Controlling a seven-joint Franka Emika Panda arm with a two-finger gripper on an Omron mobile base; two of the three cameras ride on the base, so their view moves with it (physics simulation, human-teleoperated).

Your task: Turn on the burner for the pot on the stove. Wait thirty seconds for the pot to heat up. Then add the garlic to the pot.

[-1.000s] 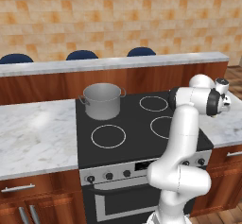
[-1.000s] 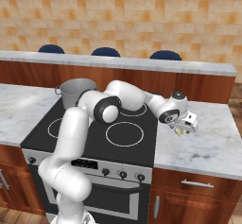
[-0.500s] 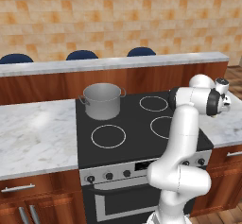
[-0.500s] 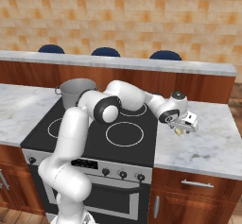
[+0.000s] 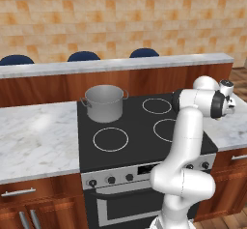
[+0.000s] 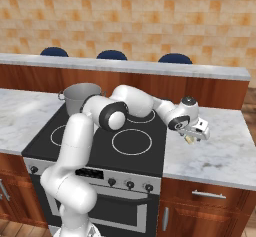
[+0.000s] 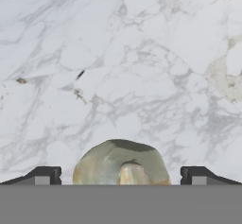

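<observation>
The grey metal pot (image 5: 103,102) (image 6: 80,97) stands on the back left ring of the black stove (image 5: 137,141) and hides the burner beneath it. The rings that show are plain white outlines. Right of the stove, my gripper (image 6: 194,135) hangs low over the marble counter, pointing down. In the hand view the pale garlic (image 7: 120,164) lies on the marble between the two dark fingertips of my gripper (image 7: 120,175). The jaws stand open, with gaps on both sides of the bulb. The garlic (image 6: 189,139) peeks out just under the hand.
Black knobs (image 5: 111,179) line the stove's front strip. The right marble counter (image 6: 225,153) runs to a wooden raised bar behind, with blue stool backs (image 6: 112,55) beyond it. A marble counter (image 5: 34,141) lies left of the stove.
</observation>
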